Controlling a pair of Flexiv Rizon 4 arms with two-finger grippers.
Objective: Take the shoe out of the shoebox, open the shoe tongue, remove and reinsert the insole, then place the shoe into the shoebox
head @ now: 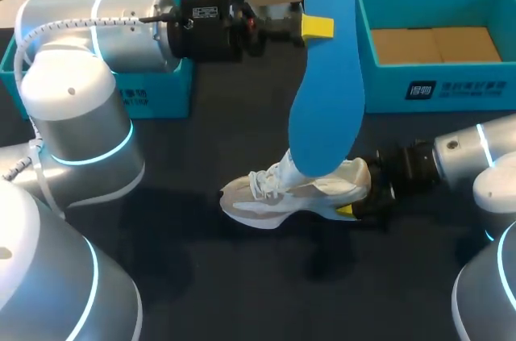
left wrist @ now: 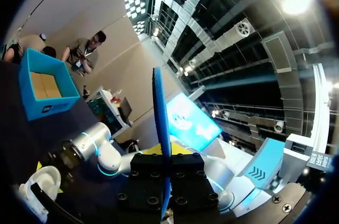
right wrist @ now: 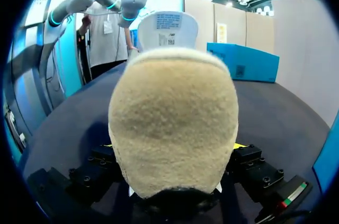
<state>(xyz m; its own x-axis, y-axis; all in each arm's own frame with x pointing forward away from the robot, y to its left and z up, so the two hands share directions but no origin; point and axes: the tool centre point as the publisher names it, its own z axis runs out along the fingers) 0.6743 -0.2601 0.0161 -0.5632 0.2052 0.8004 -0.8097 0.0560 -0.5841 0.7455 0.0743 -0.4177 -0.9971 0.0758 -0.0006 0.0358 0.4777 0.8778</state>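
Reinserting looks like the step in hand. The left claw is closed on the blue insole, held upright over the shoe at the middle of the tabletop. The right claw clamps the heel. Feed the insole toe-first into the opening and brace the heel firmly.

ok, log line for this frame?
phase: insole out | left gripper: shut on insole, raised | right gripper: shut on shoe, on table | box: open

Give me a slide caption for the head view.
Left claw holds the blue insole upright over the white shoe, which the right claw grips by the heel on the dark table.
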